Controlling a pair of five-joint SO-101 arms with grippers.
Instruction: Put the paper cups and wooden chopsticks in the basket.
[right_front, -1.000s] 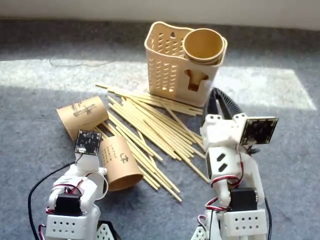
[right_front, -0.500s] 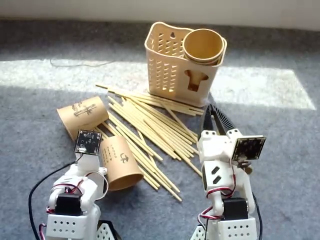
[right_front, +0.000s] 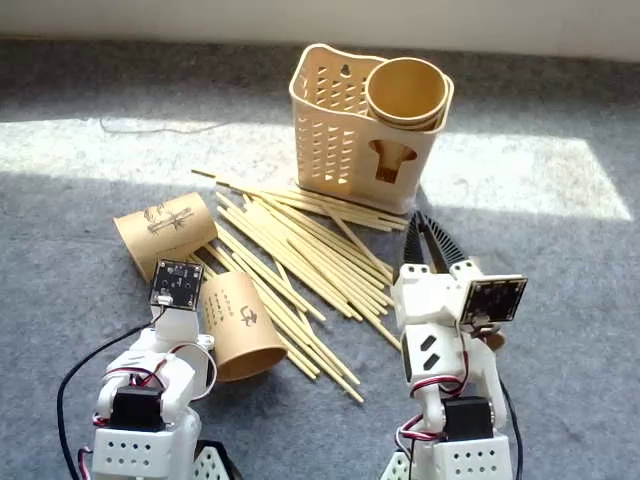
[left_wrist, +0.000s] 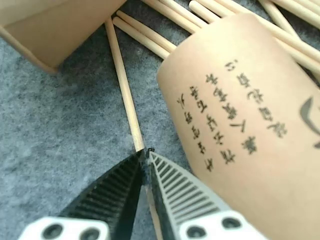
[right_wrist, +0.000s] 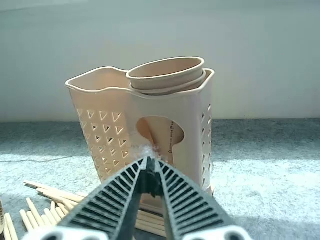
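Leftmost on the grey felt-covered bench (right_front: 80, 250) lies a tan printed paper cup (right_front: 165, 230) on its side, its base resting over the edge of the chopstick pile. Just toward the arms from it, the left gripper (left_wrist: 145, 156) has its ribbed black fingers pressed together. One pale wooden stick (left_wrist: 122, 90) runs up to the tips and under them; whether it is pinched I cannot tell. Touching close beside that gripper lies a second tan printed paper cup (right_front: 240, 325), also on its side, its long axis pointing away from the arm and its mouth toward the arm's base. This cup is the left arm's by nearness.

Further right, the pale wooden chopsticks (right_front: 300, 262) fan out slantwise between the arms and the cream perforated plastic basket (right_front: 340, 150). The basket stands upright with nested tan cups (right_front: 405, 90) already in one side.

Rightmost, the right gripper (right_front: 428, 240) is closed on nothing. It hangs beside the pile's near ends and points straight at the basket, so the sticks lie across its line, not along it.
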